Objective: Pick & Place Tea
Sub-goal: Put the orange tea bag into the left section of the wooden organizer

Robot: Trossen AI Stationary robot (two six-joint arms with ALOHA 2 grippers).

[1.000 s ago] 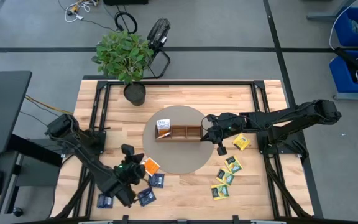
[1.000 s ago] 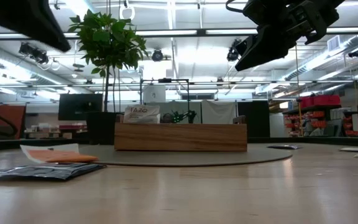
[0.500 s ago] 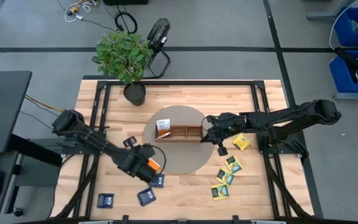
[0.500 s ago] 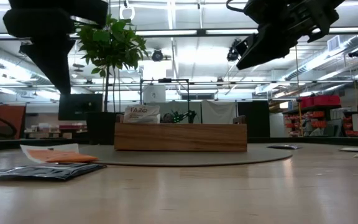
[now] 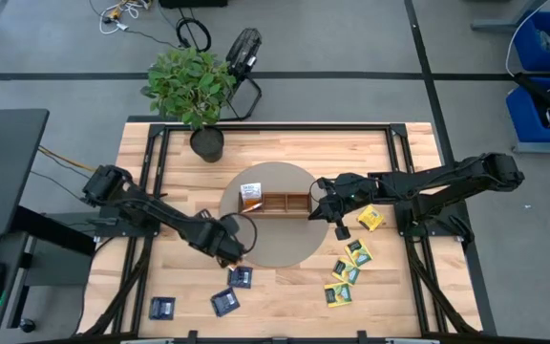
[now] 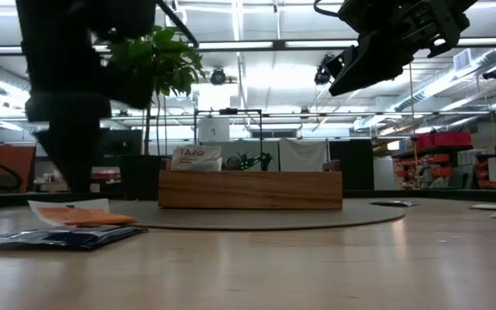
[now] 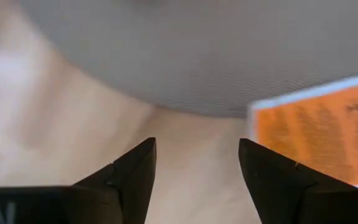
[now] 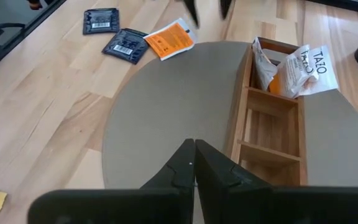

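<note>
The table (image 5: 285, 143) carries a round grey mat (image 5: 280, 239) with a wooden tray (image 5: 277, 204) on it, one end compartment holding white-faced tea packets (image 8: 294, 67). The left gripper (image 7: 196, 171) hangs low over the mat's edge, fingers spread wide and empty, just beside the orange packet (image 7: 319, 130). The right gripper (image 8: 194, 158) hovers by the tray's other end, fingers pressed together, holding nothing. Blue packets (image 5: 222, 301) and yellow-green packets (image 5: 348, 270) lie scattered on the wood.

The left pincer (image 7: 194, 180) hangs low over the surface, its fingers (image 7: 132, 177) spread apart. The right pincer (image 8: 194, 163) hovers higher, fingers pressed together, arm stretched inward.
</note>
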